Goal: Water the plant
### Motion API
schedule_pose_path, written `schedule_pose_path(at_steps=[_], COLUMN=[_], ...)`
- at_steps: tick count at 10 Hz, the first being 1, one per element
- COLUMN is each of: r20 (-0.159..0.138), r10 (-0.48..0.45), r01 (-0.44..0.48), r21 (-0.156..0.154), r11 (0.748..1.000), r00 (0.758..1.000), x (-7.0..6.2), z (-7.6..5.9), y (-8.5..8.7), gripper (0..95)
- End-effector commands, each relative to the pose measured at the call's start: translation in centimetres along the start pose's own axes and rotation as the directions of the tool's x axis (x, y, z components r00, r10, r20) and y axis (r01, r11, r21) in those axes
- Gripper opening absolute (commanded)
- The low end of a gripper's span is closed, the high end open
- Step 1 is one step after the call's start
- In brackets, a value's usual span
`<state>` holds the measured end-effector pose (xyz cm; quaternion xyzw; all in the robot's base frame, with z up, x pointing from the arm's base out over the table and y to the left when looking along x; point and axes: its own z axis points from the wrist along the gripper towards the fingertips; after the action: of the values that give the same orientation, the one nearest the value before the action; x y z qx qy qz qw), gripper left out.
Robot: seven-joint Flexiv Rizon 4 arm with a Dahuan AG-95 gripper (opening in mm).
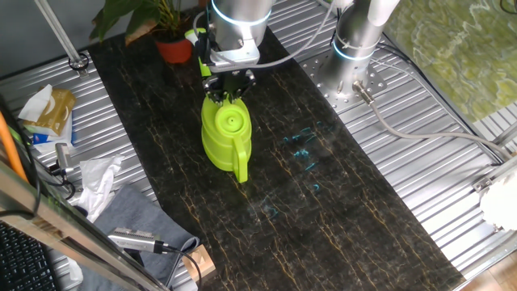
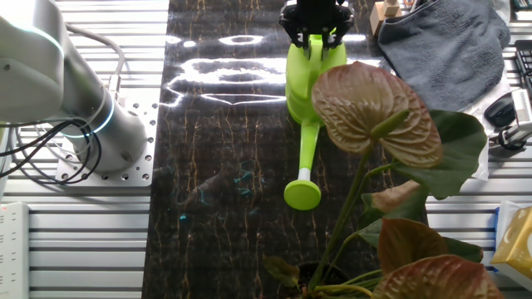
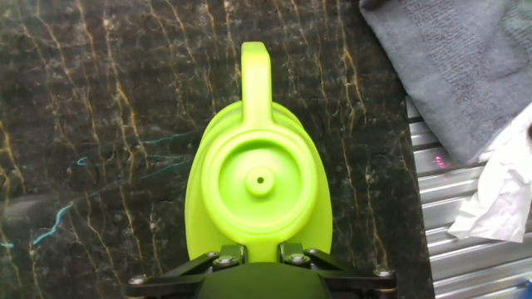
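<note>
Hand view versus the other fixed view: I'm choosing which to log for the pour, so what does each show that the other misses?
Only the hand view shows the watering can from straight above, with its round cap and the handle pointing away, plus crumpled white paper on the metal slats. Only the other fixed view shows the plant, the can's long spout ending near the plant, and the arm's base. Both show the gripper at the can, the dark marbled table and the grey cloth.

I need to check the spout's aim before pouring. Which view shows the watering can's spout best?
The other fixed view: the watering can shows its whole spout and rose, pointing toward the plant. In one fixed view and the hand view, the hand hides it.
</note>
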<state>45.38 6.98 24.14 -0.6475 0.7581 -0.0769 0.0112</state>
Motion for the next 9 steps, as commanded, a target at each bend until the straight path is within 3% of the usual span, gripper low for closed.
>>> schedule_pose_path(at_steps=[1,9], r20=[-0.001,-0.007], r10=[0.003,0.014], r01=[-0.003,-0.014], r21=[0.003,0.006], r11=[1.0,1.0], r00=[1.0,1.0], x=[-0.01,-0.4], z=[0.15,0.8], y=[-0.07,-0.22], gripper=[0.0,0.0])
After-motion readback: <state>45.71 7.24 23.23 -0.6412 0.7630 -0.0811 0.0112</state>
